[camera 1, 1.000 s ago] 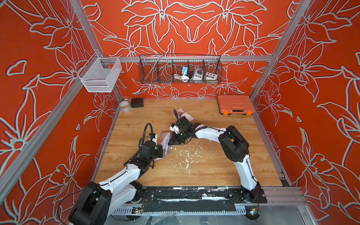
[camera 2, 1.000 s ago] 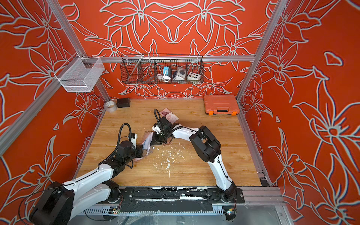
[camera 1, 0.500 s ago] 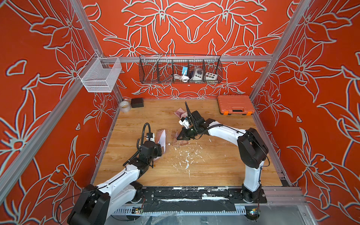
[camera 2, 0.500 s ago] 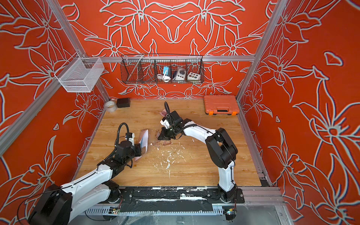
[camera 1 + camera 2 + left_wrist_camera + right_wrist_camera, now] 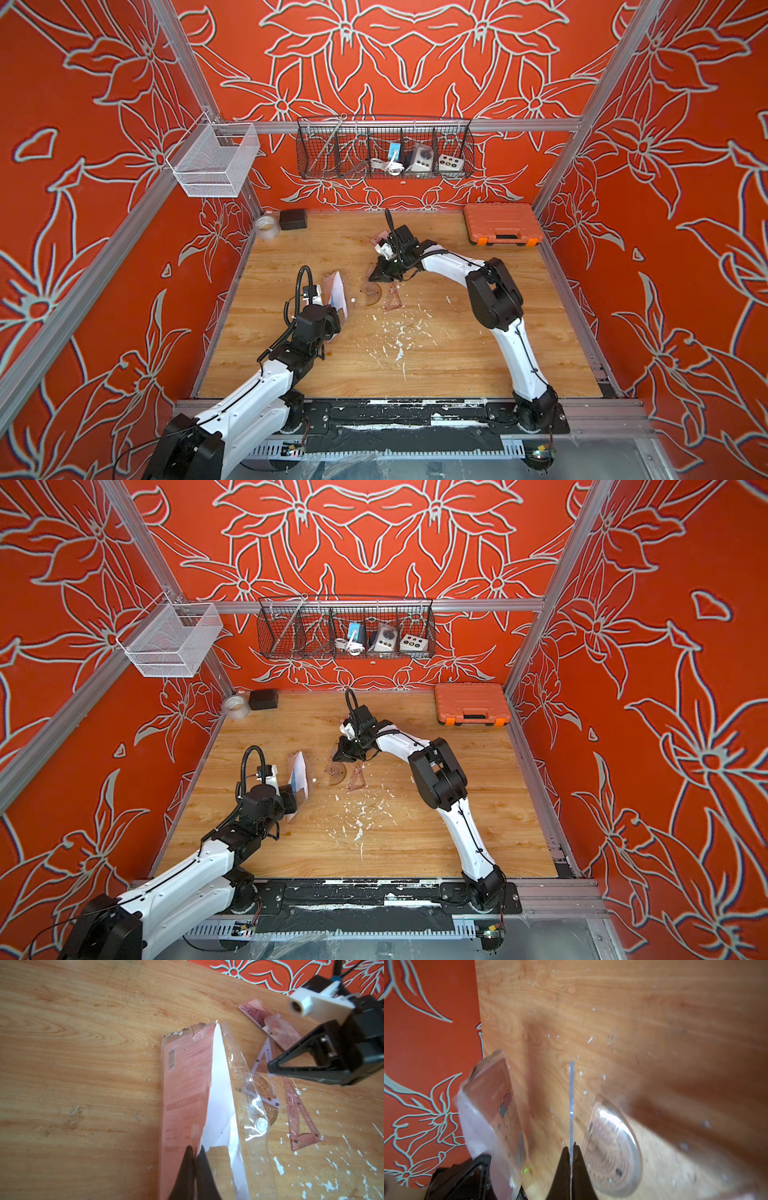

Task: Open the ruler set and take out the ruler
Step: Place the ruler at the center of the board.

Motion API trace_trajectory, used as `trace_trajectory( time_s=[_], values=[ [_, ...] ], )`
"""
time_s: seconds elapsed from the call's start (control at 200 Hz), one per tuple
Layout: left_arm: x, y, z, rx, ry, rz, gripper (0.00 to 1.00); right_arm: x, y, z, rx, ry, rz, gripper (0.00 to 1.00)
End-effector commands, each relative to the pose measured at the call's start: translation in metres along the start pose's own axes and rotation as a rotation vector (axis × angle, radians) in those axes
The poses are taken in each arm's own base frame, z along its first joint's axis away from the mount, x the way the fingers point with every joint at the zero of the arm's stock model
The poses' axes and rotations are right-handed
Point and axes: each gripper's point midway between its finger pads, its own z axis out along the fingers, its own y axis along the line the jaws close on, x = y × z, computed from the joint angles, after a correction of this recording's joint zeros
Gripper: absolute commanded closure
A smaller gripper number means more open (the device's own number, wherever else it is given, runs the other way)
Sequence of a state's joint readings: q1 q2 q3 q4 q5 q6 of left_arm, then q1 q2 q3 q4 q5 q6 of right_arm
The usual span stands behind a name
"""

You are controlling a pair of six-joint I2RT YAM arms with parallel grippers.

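Two arms reach in over the scuffed wooden tabletop (image 5: pixel 457 365). On the left, the left gripper (image 5: pixel 194 1149) is pinched tight on the near end of the clear plastic ruler-set sleeve with its pink card insert (image 5: pixel 187 1084). It holds the sleeve tilted up off the wood, ragged open end pointing away from the arm. Just right of the sleeve, a brownish half-round plastic protractor (image 5: pixel 265 1088) lies flat, and beside that a pink see-through triangular set square (image 5: pixel 297 1122). Over these two, the right gripper (image 5: pixel 572 1148) is clamped on a thin clear plastic ruler piece (image 5: pixel 571 1088). The piece is outside the sleeve and edge-on to the wrist camera, so I cannot tell its full shape. Behind that gripper a pink straight ruler (image 5: pixel 259 1015) rests on the wood. White flecks (image 5: pixel 399 332) litter the middle of the table. Far right, against the back wall, sits a closed orange plastic tool case (image 5: pixel 503 222).
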State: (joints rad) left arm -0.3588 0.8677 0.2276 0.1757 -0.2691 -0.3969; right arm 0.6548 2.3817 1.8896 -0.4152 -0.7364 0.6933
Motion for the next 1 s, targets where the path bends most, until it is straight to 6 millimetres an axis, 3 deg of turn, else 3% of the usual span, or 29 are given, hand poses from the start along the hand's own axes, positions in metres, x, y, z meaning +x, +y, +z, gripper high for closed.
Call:
trace_trajectory(
  time_s=[0.0,0.205,0.275,0.41,0.525,0.756,0.911,0.996],
  values=[
    [-0.003,0.000,0.002,0.000,-0.010,-0.005,1.00,0.010,-0.008,0.017,0.015,0.077,0.021,1.00],
    [-0.001,-0.003,0.005,0.010,0.008,0.007,1.00,0.012,-0.002,0.042,0.013,0.122,-0.005,1.00],
    [-0.001,-0.004,0.005,0.014,0.011,0.009,1.00,0.008,-0.003,0.043,0.028,0.110,-0.004,0.82],
    [-0.001,-0.005,0.005,0.021,0.010,0.011,1.00,0.000,0.010,0.034,0.013,0.077,-0.025,0.68],
    [0.000,-0.006,0.005,0.025,0.013,0.013,1.00,-0.003,0.028,0.013,0.006,0.057,-0.060,0.62],
    [-0.001,-0.007,0.005,0.033,0.013,0.017,1.00,-0.001,0.082,-0.060,-0.002,-0.080,-0.236,0.49],
    [0.001,-0.013,0.006,0.065,0.023,0.031,1.00,0.018,0.085,-0.097,0.039,-0.149,-0.279,0.51],
    [0.002,-0.021,0.005,0.111,0.033,0.049,1.00,0.039,0.087,-0.101,-0.006,-0.159,-0.301,0.56]
  ],
)
